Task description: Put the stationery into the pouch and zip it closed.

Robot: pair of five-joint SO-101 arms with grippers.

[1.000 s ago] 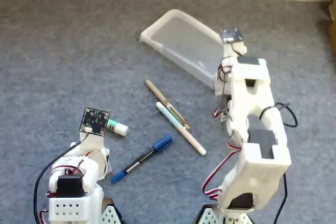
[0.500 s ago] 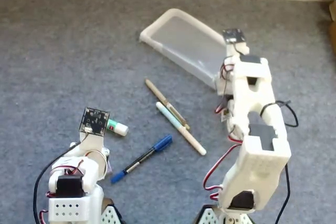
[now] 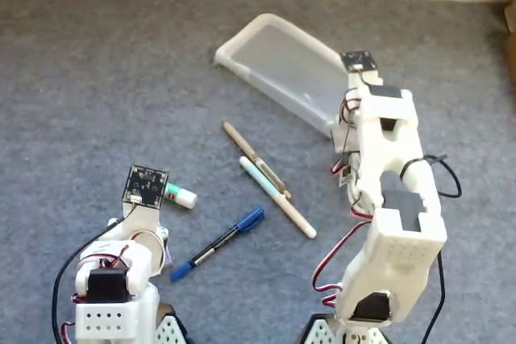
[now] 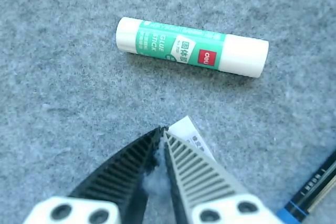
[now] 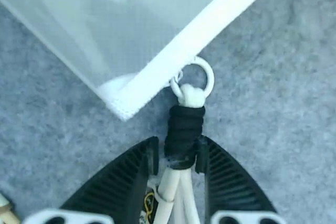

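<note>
Grey counter [image 3: 97,78] is strewn with 1 pouch [image 3: 282,70], 1 glue [image 4: 191,46], 3 pens [image 3: 276,196]; right gripper [image 5: 177,148] is part open around pull [image 5: 184,124], left gripper [image 4: 161,132] is closed together.

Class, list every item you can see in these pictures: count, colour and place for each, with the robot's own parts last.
pouch: one, translucent white, lying flat at the far middle.
pull cord: one, black wrap with a white ring, at the pouch's corner.
glue stick: one, green and white, near left.
blue pen: one, blue and black, near middle.
tan pen: one, tan, centre.
cream pen: one, cream with a pale end, alongside the tan pen.
table: one, grey, under everything.
left gripper: one, shut, beside the glue stick.
right gripper: one, black, part open around the pull cord.
</note>
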